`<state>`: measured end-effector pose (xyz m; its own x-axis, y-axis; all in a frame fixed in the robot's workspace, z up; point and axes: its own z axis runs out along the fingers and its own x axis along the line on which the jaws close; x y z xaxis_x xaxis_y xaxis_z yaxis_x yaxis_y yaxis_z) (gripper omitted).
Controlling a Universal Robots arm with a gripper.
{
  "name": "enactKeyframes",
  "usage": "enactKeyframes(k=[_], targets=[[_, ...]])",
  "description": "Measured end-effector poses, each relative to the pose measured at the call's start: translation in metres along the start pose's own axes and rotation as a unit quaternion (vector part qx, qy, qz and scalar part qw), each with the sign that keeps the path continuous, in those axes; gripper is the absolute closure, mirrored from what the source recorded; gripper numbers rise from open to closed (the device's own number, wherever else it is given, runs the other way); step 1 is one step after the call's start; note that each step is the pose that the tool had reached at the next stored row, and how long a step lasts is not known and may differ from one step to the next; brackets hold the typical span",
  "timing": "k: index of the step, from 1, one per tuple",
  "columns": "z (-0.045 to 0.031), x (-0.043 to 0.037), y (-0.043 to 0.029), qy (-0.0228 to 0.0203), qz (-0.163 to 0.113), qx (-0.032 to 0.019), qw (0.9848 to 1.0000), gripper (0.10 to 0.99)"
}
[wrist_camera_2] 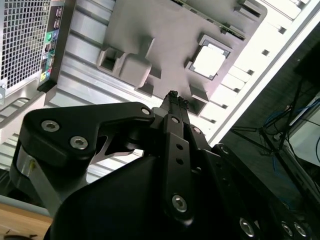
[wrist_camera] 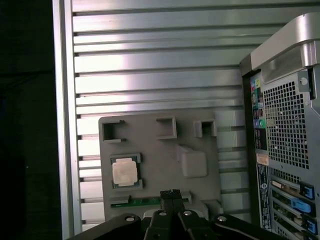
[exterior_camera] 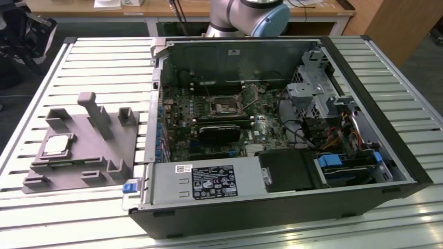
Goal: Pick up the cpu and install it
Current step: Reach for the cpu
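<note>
The cpu (exterior_camera: pixel 57 145) lies flat in the grey tray (exterior_camera: pixel 90 150) at the exterior view's left of the computer case (exterior_camera: pixel 291 212), while the empty gripper (wrist_camera: pixel 170 193), its tips pressed together, hangs apart from it, aimed just beside the chip.

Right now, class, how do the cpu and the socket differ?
The cpu lies on the grey tray outside the case; the socket sits on the board inside it. The cpu's top is pale and shiny; the socket is black-framed. Both are square and lie flat.

Silver square cpu (exterior_camera: pixel 57 145) (wrist_camera_2: pixel 210 62) (wrist_camera: pixel 123 172), flat in tray recess
</note>
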<state>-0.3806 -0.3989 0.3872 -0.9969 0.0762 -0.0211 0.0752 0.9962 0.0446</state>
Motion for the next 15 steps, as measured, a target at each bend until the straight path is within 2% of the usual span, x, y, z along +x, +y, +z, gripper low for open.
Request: enactKeyframes(k=[15], targets=[[-0.0005, 0.0374, -0.0029, 0.0, 0.0, 0.0, 1.0, 0.98]])
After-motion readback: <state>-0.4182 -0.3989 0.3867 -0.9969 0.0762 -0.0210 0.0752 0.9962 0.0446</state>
